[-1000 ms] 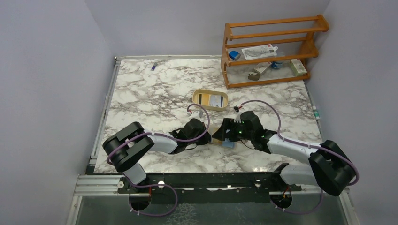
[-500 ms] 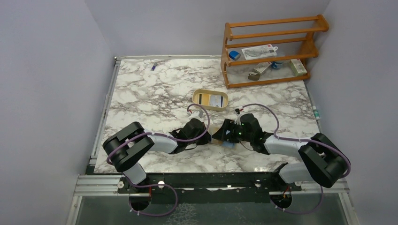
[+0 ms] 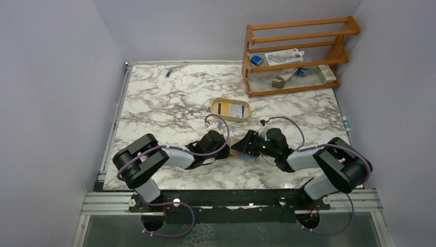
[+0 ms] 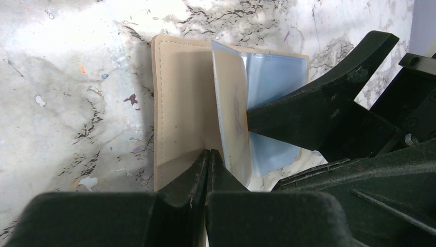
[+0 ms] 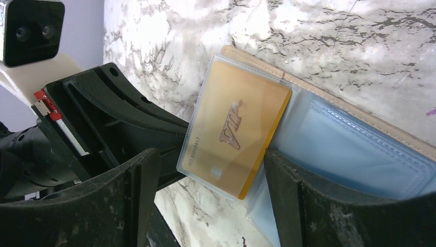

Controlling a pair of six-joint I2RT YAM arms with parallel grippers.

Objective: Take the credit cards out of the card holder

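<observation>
The card holder (image 4: pixel 180 103), a small tan leather-like folding wallet, lies opened on the white-and-grey marbled desk (image 3: pixel 169 108). It sits toward the near side, between the two arms. One tan flap lies flat with its stitched edge showing. From the fold rises a clear plastic sleeve (image 4: pixel 230 82), tilted up off the flap.

One card shows in the holder. It is a yellowish-gold card (image 5: pixel 236 123) marked "VIP", inside the raised sleeve. The light blue part is empty plastic sleeves, lying flat against the far flap.

The left tool (image 4: pixel 207 159) has its two fingers drawn together with no gap between them, and the tips rest on the near part of the bare tan flap, just beside the foot of the raised sleeve. Whether anything is pinched between them cannot be told.

The right tool (image 5: pixel 212 157) is spread wide, with one finger on each side of the raised sleeve. One finger touches the corner of the sleeve, and the other stands a little apart from its opposite edge, so the gold card is straddled but not clamped.

Behind the holder, well apart from it, sits one cream oval tray (image 3: pixel 230 119). Two more cards lie flat in it side by side: a dark-striped card (image 3: pixel 221 108) and a whitish card (image 3: pixel 238 111). That makes three cards in view.

At the far right corner stands one orange-brown wooden rack (image 3: pixel 250 62) with several small packages on its shelves, too small to name. One small blue object (image 3: pixel 168 72) lies near the far left edge.
</observation>
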